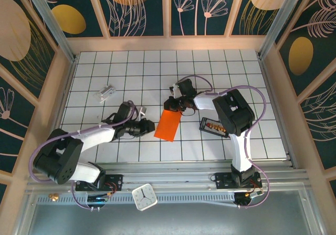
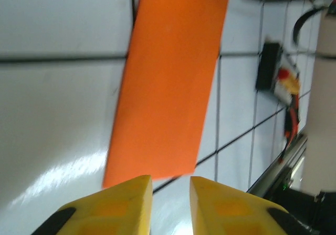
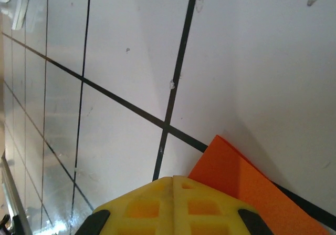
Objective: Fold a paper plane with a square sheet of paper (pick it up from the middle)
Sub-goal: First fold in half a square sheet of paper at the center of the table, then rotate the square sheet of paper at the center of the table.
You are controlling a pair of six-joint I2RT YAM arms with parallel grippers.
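The orange sheet of paper [image 1: 168,125] lies flat mid-table, folded into a narrow rectangle. My left gripper [image 1: 151,126] hovers low at its near-left end. In the left wrist view the yellow fingers [image 2: 126,198] of the left gripper [image 2: 171,185] stand slightly apart with bare table between them, and the paper [image 2: 168,82] begins just past the tips. My right gripper [image 1: 172,107] is at the paper's far end. Seen from the right wrist, the right gripper [image 3: 173,178] is shut, and a layered paper corner [image 3: 236,177] runs under its right finger, not between the jaws.
A small black tray [image 1: 212,126] with red-orange bits lies right of the paper, beside the right arm, and shows as the black tray [image 2: 275,74] from the left wrist. A silvery block [image 1: 106,92] sits far left. A white clock [image 1: 144,197] rests on the front rail.
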